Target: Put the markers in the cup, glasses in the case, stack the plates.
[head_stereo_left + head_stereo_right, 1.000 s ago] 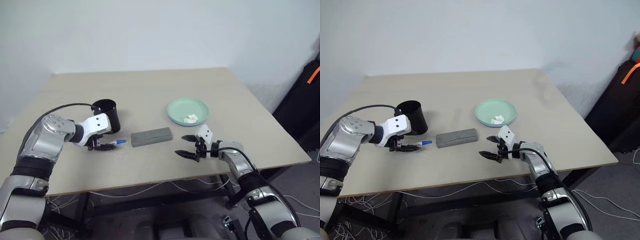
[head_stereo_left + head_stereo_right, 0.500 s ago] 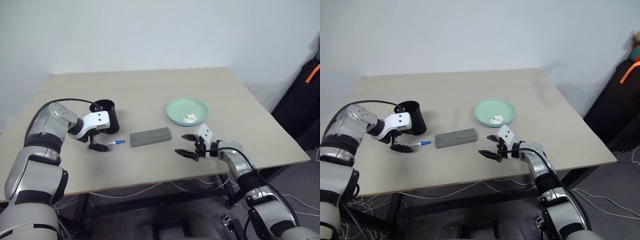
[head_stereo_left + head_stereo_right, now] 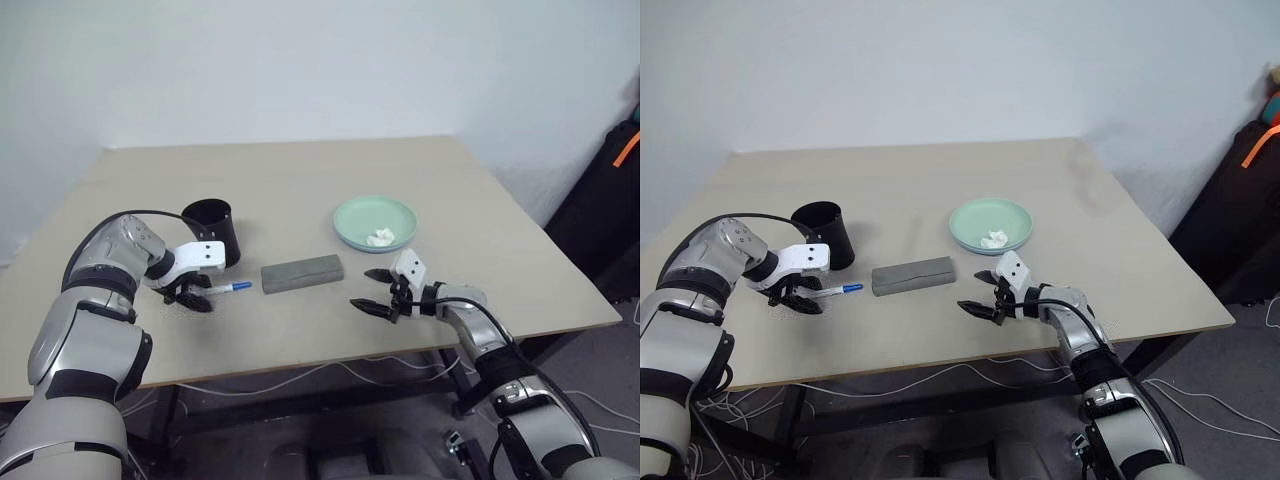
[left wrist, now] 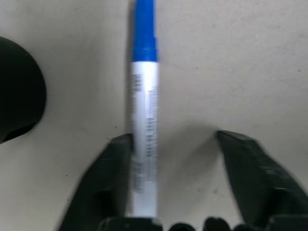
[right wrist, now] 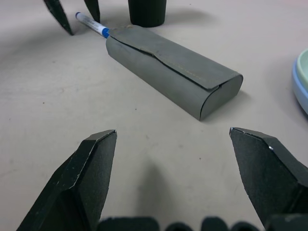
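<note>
Nearest the worktop's (image 3: 300, 330) front edge, the right gripper (image 3: 377, 291) hovered with its jaws spread wide and empty, aimed across at the closed grey case (image 3: 302, 273) lying flat mid-table. To the left, the left gripper (image 3: 190, 297) pointed down over the blue-capped marker (image 3: 228, 287) — jaws partly open astride the white barrel, one finger against it, the other clear. Farther back stood the black cup (image 3: 213, 232) just beside that gripper, and the mint green plate (image 3: 374, 221) sat atop a light blue one, something small and white in it.

beige table (image 3: 300, 180), white crumpled scrap (image 3: 380, 238), cables beneath (image 3: 300, 375)
</note>
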Motion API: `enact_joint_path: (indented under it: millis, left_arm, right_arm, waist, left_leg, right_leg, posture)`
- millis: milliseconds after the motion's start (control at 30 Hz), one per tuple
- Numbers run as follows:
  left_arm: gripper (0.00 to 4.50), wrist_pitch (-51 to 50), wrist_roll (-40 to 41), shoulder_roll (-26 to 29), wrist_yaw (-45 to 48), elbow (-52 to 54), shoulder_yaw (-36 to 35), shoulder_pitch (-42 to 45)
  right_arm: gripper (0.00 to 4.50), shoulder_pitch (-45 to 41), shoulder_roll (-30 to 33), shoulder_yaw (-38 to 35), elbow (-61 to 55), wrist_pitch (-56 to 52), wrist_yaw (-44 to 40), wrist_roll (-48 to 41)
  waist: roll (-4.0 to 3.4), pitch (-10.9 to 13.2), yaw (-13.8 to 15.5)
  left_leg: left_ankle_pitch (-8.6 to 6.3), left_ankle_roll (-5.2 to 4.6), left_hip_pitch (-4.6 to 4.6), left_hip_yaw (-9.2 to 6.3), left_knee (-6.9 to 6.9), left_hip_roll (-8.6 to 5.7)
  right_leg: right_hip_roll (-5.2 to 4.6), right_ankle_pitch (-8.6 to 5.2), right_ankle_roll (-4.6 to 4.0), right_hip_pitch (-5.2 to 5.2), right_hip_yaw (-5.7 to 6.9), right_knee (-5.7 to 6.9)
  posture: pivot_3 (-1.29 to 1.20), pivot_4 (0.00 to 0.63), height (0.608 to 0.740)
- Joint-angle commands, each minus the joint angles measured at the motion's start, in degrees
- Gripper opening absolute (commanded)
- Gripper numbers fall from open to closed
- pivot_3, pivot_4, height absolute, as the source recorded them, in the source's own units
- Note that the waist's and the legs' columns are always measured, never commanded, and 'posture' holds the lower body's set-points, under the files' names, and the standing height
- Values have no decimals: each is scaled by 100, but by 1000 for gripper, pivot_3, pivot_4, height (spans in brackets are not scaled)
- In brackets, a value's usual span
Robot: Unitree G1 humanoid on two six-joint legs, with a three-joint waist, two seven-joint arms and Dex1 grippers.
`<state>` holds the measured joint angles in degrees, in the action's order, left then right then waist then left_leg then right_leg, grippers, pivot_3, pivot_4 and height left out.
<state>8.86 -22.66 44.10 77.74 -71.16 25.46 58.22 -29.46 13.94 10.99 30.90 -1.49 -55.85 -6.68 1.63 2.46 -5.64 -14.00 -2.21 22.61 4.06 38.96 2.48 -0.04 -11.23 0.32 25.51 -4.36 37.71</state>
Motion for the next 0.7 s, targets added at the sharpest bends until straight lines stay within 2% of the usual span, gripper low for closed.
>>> enact_joint_path:
  millis: [33, 133, 167, 333, 533, 700]
  left_arm:
    - [1216, 45, 21, -41, 29, -26, -130, 104]
    - [214, 40, 112, -33, 75, 8, -230, 130]
    - [81, 39, 141, -28, 84, 22, -276, 140]
    - [81, 51, 291, 21, 113, 85, -526, 123]
    - [81, 102, 772, 82, 243, 416, -1051, -5]
    - [81, -648, 2112, 112, 1055, 1684, -2033, -450]
  right_arm:
    - [4080, -82, 26, -87, -252, 20, 16, -67]
    - [4080, -112, 17, -85, -270, -2, -56, -113]
    - [4080, -123, 15, -92, -293, -19, -110, -153]
    - [4080, -160, 26, -316, -724, -628, -603, -779]
    - [4080, -94, 151, -335, -1075, -905, -729, -925]
    - [4080, -25, 223, -353, -1191, -962, -717, -948]
  waist:
    - [0, 0, -1]
    - [0, 0, -1]
    - [0, 0, 0]
    - [2, 1, 4]
    - [4, 0, 3]
    - [3, 1, 0]
  left_leg:
    - [0, 0, 1, 1, 0, -1]
    - [-1, -1, 4, 4, -2, -2]
    - [-2, -1, 6, 4, -3, -2]
    - [-1, -1, 8, -1, -3, -2]
    - [-2, 0, 8, -2, 3, 0]
    - [-2, 0, 10, -1, 0, 2]
  right_leg:
    - [-1, 0, 0, 0, -1, -1]
    - [-2, -1, 3, 2, -3, -8]
    - [-2, -2, 4, 2, -3, -8]
    - [-1, -3, 5, 2, 0, -8]
    - [-2, -2, 5, 1, 2, -5]
    - [-2, -2, 5, 4, 4, -6]
  posture:
    - [0, 0, 740]
    - [0, 0, 740]
    - [0, 0, 740]
    - [0, 0, 740]
    - [0, 0, 740]
    - [0, 0, 740]
